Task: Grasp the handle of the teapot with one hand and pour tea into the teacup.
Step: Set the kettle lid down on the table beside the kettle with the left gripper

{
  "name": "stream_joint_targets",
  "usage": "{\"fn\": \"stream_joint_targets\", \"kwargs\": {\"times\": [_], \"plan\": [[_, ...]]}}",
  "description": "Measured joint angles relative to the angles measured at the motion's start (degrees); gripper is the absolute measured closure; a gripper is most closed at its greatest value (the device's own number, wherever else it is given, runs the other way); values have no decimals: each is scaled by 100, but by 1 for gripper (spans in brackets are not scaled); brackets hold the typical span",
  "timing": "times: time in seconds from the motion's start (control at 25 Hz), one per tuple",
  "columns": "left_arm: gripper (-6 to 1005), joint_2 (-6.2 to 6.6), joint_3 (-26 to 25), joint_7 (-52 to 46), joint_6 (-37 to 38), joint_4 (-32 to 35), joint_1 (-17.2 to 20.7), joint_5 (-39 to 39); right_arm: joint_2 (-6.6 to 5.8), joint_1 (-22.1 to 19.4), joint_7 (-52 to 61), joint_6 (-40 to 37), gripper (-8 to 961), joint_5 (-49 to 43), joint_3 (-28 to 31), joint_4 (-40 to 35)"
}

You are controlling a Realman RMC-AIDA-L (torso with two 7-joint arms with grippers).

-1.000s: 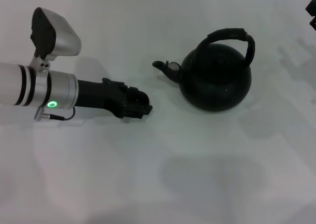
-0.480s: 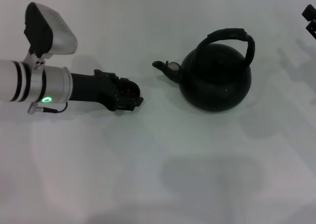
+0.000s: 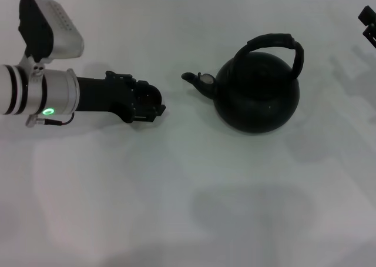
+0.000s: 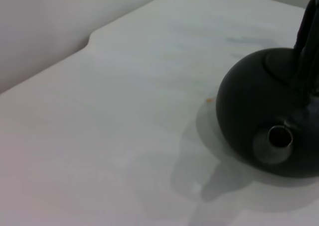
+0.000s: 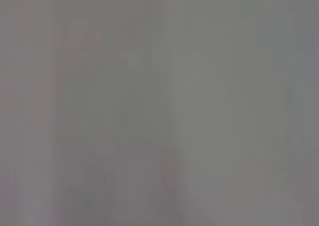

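At about nine o'clock in the head view the left gripper [image 3: 154,102] lies low over the white table [image 3: 176,184], pointing toward the teapot. Everything there is black on black, but its fingers are held apart by something small between them. Between this gripper and the teapot there is only bare table.

The teapot [image 3: 256,93] stands upright a little right of the centre, at about two o'clock, with its spout [image 3: 197,82] turned toward nine o'clock, facing the left gripper. The handle [image 3: 281,43] arches over the body and nothing touches it. I judge that the teacup is grasped but the teapot is not yet, so the lifting and the pouring are both left to do.

The teacup I take to be the small black thing held in the left gripper.

At the right edge, near two o'clock, a small black part of the right gripper [image 3: 369,21] is cut off. The right wrist view shows only flat grey.
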Motion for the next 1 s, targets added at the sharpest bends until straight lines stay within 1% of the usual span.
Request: {"fn": "stream_joint_targets", "kwargs": {"times": [0.28,0.56,0.76,1.0], "plan": [[304,7,-5,0,10,12,-3,-24,-8,28,0,46,304,0,1,1],[304,12,-5,18,-82,-136,-26,1,-2,71,0,78,304,0,1,0],[304,13,-6,166,-177,-308,-69,-17,0,108,0,93,304,-16,2,13],[303,0,-5,344,-230,-321,-72,-90,0,122,0,94,304,-44,1,63]]}}
